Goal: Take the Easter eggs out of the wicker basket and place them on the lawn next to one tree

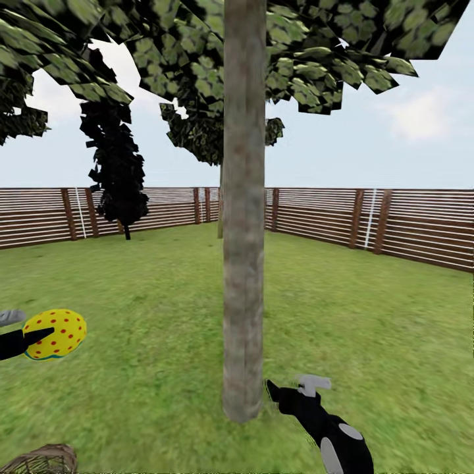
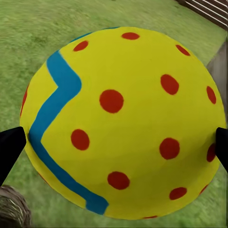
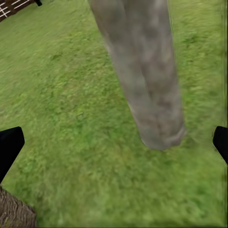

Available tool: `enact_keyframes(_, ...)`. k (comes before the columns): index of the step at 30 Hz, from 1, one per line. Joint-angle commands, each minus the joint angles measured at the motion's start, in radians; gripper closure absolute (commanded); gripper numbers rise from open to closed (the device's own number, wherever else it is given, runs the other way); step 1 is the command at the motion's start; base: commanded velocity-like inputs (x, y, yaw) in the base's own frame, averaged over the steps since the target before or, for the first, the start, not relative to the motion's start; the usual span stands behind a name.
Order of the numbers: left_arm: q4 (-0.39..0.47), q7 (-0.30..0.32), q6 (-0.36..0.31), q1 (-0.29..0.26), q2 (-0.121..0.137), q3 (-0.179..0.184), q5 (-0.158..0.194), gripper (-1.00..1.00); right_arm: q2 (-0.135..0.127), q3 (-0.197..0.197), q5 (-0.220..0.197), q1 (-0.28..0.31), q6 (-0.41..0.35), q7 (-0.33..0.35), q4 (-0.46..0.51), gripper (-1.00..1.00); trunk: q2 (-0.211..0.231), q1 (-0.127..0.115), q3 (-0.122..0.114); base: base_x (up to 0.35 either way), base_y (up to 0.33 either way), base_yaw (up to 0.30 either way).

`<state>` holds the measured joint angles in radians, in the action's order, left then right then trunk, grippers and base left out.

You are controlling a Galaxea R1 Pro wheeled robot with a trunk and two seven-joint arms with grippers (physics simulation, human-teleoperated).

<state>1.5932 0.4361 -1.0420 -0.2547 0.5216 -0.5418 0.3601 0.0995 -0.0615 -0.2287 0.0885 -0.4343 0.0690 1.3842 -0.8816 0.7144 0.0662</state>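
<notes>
Your left gripper (image 2: pixel 114 137) was clamped on an Easter egg (image 2: pixel 121 123), yellow with red dots and a blue zigzag band, its fingertips pressing the egg's opposite sides, held above the lawn (image 1: pixel 151 296) at the left of the head view. Your right gripper (image 3: pixel 114 142) had its jaws spread wide with nothing between them, low over the grass just beside the foot of the tree (image 1: pixel 243 263). The step in hand looked like carrying this egg to that trunk; next you needed to bring the left arm toward the base, lower it and release. The wicker basket (image 1: pixel 43 459) sat at the near left edge; its contents could not be seen.
</notes>
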Motion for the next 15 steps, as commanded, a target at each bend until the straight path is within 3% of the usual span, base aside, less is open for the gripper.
enact_keyframes(1,0.001,0.009,-0.005,-0.002,0.000,-0.001,-0.007,1.00,0.000,0.008,-0.004,0.001,-0.006,0.002,0.001,-1.00,-0.001,0.000,0.003,-0.077,-0.274,0.000)
enact_keyframes(5,0.000,0.009,-0.005,-0.003,0.000,-0.001,-0.007,1.00,0.000,0.020,-0.004,-0.003,-0.009,-0.001,0.000,-1.00,-0.001,0.000,0.007,-0.088,-0.274,0.000)
enact_keyframes(10,0.000,0.009,-0.005,-0.003,0.000,0.000,-0.008,1.00,0.000,0.112,-0.003,-0.006,-0.001,-0.006,-0.122,-1.00,-0.001,0.000,0.014,-0.109,-0.274,0.027)
enact_keyframes(15,-0.001,0.008,-0.005,-0.004,0.000,0.000,-0.009,1.00,0.000,0.143,-0.003,-0.006,0.002,-0.011,-0.204,-1.00,-0.001,0.000,0.022,-0.120,-0.274,0.072)
